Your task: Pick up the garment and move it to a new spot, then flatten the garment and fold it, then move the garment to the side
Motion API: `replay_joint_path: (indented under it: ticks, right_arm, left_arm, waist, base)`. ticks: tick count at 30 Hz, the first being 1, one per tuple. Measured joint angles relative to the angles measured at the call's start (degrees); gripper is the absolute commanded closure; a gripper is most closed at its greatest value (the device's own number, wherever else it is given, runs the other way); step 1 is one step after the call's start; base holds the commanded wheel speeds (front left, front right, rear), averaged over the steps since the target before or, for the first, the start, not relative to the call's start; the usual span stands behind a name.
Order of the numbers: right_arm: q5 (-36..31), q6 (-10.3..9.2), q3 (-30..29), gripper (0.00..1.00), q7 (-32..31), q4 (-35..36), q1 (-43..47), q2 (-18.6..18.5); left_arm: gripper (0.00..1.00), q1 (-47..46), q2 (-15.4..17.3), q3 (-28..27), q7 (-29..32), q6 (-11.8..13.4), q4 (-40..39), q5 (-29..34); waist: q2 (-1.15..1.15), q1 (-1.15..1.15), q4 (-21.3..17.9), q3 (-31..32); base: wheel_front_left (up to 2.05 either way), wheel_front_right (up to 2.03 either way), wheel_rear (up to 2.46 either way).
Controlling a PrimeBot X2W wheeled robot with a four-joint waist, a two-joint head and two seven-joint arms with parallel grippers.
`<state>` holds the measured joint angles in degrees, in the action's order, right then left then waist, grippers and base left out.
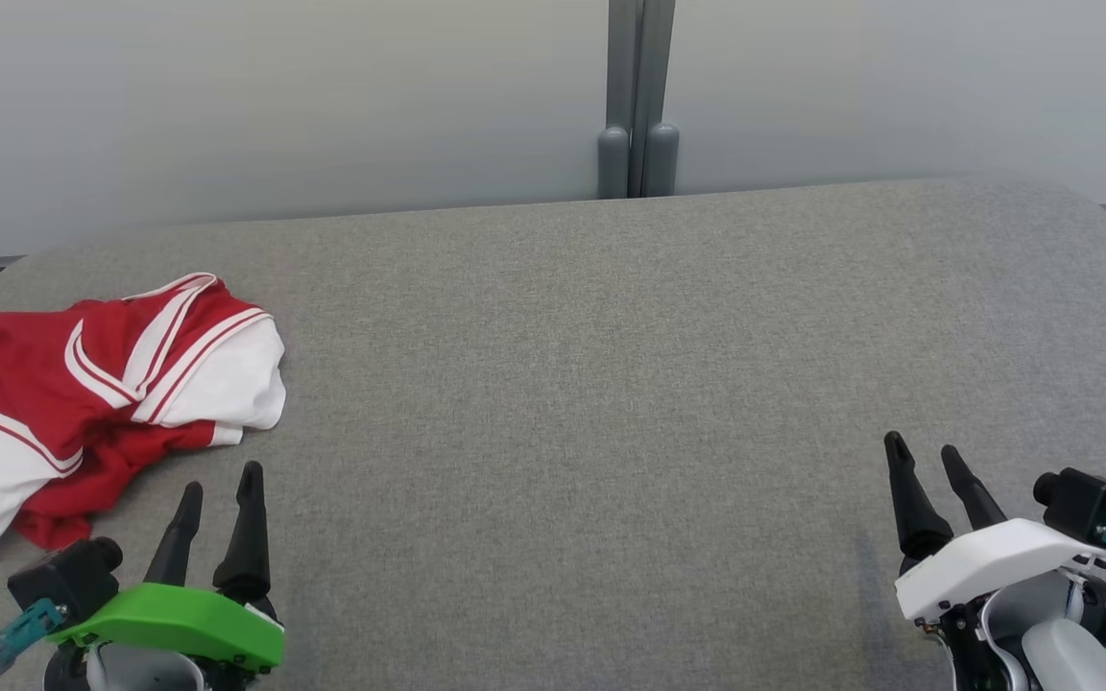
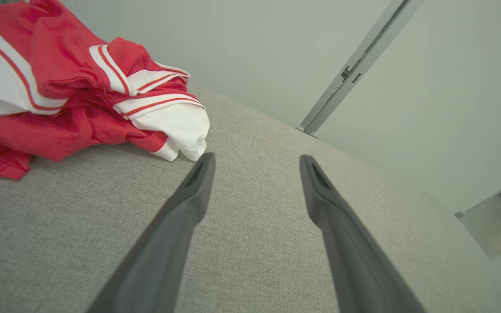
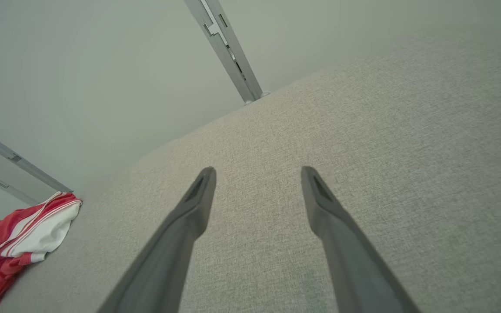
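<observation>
Both the left pincer [image 1: 221,478] and the right pincer [image 1: 923,445] are standing wide open and are holding nothing. The left one, under its green cover, is sitting at the lower left of the head view, and its dark fingers [image 1: 246,537] are pointing up over the grey fabric surface [image 1: 611,384]. The garment [image 1: 102,384] (red cloth with white panels and thin red-and-white stripes) is lying crumpled at the left side of this surface, just beside the left pincer. In the left wrist view, the tip of one finger [image 2: 196,191] is appearing very near a white fold of the garment [image 2: 59,87], but I cannot tell if it is touching it. The right pincer, under its white cover, is sitting at the lower right, well apart from the garment, with bare grey fabric between them. In the right wrist view the garment [image 3: 20,234] is showing small at the lower left corner. Behind the surface a grey post [image 1: 637,96] is standing against a pale wall [image 1: 275,106]
</observation>
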<state>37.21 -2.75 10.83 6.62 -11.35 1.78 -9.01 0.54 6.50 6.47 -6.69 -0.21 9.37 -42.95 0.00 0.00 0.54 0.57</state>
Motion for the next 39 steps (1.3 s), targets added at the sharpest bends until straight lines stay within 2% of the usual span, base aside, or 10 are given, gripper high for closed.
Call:
replay_joint_path:
  ticks: [11,16,18,24,27,37,39]
  right_arm:
    - [-8.7,-1.40,1.4,0.00,2.0,-0.1,0.6,-0.6]
    - [-10.9,-1.38,1.7,0.00,3.5,0.3,1.1,-0.7]
    - [-11.6,-1.13,2.0,0.00,3.9,0.3,1.3,-1.0]
    - [-13.5,1.53,2.5,0.00,5.0,0.7,2.4,-1.8]
    - [-14.3,2.24,2.5,0.00,5.4,0.8,2.7,-2.0]
    - [-21.5,2.26,0.8,0.00,7.3,0.2,4.7,-3.8]
    - [-22.9,2.76,0.7,0.00,7.7,0.2,4.7,-3.8]
  left_arm:
    - [0.00,0.9,0.0,1.2,-2.1,0.7,-0.9,9.3]
    - [0.00,2.4,0.3,1.3,-3.4,0.7,-0.8,13.8]
    - [0.00,2.7,0.3,1.3,-3.7,0.7,-0.8,15.5]
    - [0.00,3.1,0.4,1.4,-5.0,0.7,-0.8,20.1]
    - [0.00,3.3,0.4,1.5,-5.4,0.7,-0.8,21.6]
    - [0.00,4.6,0.4,1.4,-7.5,0.7,-0.5,29.1]
    - [0.00,4.9,0.4,1.3,-7.6,0.7,-0.3,30.2]
  waist:
    - [0.00,0.00,0.0,0.0]
    - [0.00,0.00,-0.2,0.1]
    - [0.00,0.00,-0.3,0.1]
    - [0.00,0.00,-0.5,0.2]
    - [0.00,0.00,-0.5,0.2]
    - [0.00,0.00,-0.6,0.0]
    - [0.00,0.00,-0.7,-0.1]
  base:
    - [0.00,0.00,0.00]
    - [0.00,0.00,0.00]
    - [0.00,0.00,0.00]
    - [0.00,0.00,0.00]
    - [0.00,0.00,0.00]
    - [0.00,0.00,0.00]
    - [0.00,0.00,0.00]
